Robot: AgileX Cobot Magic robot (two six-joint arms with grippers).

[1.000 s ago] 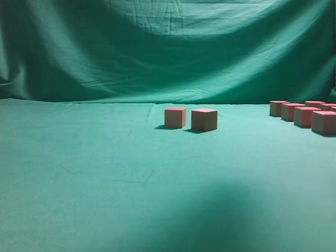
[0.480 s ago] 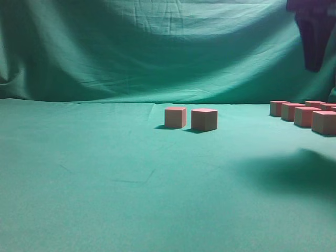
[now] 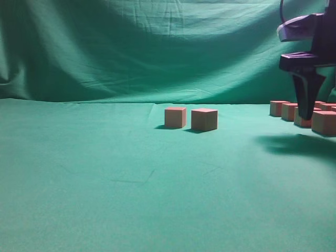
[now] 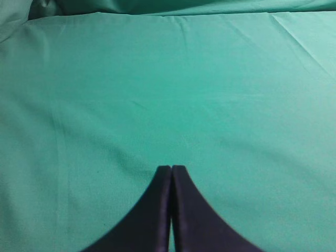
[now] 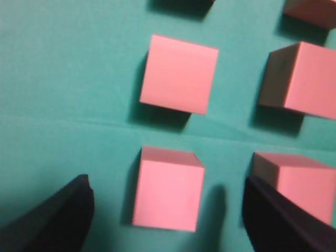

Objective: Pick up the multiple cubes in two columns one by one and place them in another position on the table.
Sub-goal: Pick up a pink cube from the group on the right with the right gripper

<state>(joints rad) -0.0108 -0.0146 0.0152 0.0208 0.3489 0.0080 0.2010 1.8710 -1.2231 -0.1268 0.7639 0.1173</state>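
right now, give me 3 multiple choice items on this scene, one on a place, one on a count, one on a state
1. Where is the right gripper?
A. over the cubes at the right edge
B. over the middle pair
C. at the far left

2. How many cubes stand apart mid-table?
A. one
B. two
C. four

3. How do the left gripper jaws stand?
A. wide open
B. shut on a cube
C. shut, empty

Answers:
1 A: the exterior view shows it above the right cluster.
2 B: one cube and its neighbour sit together.
3 C: its wrist view shows the tips pressed together over bare table.
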